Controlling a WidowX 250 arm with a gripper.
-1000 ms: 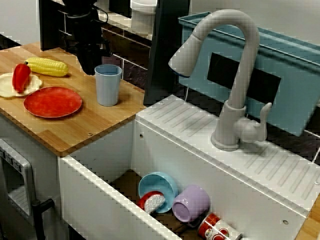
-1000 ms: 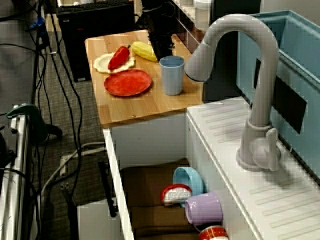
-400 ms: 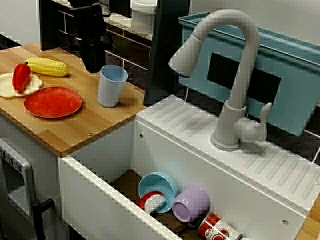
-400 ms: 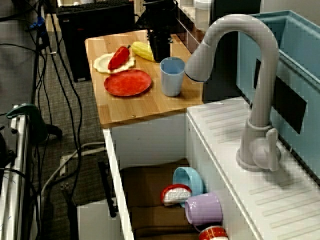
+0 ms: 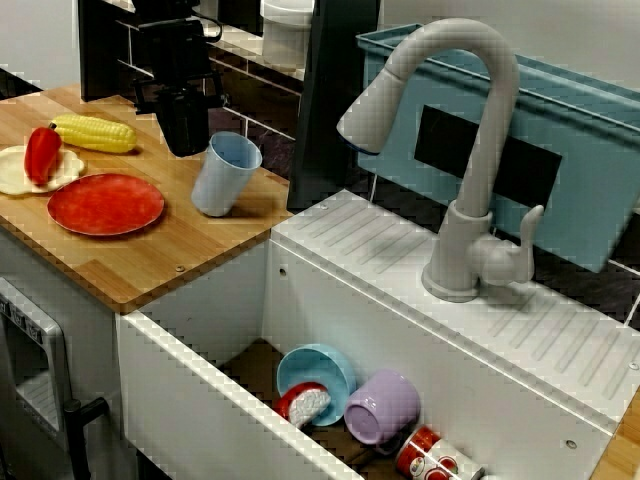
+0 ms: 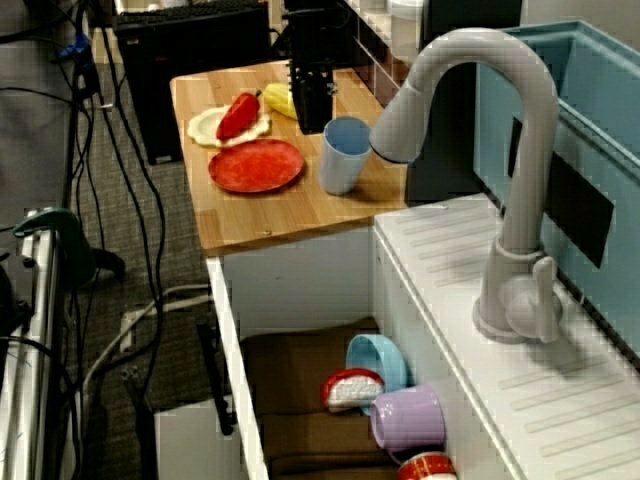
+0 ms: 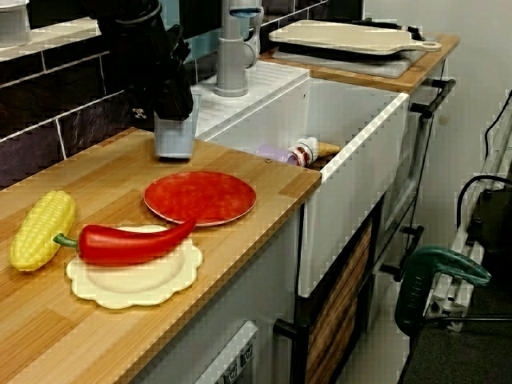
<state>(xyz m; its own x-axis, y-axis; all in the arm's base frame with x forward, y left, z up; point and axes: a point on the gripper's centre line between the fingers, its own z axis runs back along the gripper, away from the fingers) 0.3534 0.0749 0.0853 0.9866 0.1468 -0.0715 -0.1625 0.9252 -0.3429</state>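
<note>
Wooden counter (image 5: 150, 262) fills the left of the view from above; black gripper (image 5: 184, 130) at upper left sits right up against the light blue cup (image 5: 224, 176), which leans right off its base; looks mid-tip to me, so any nudge wants a light touch; can't tell if the jaws are apart or together; white sink (image 5: 185, 400) lower right, faucet (image 5: 470, 150), red plate (image 5: 105, 203), corn (image 5: 95, 133).
</note>
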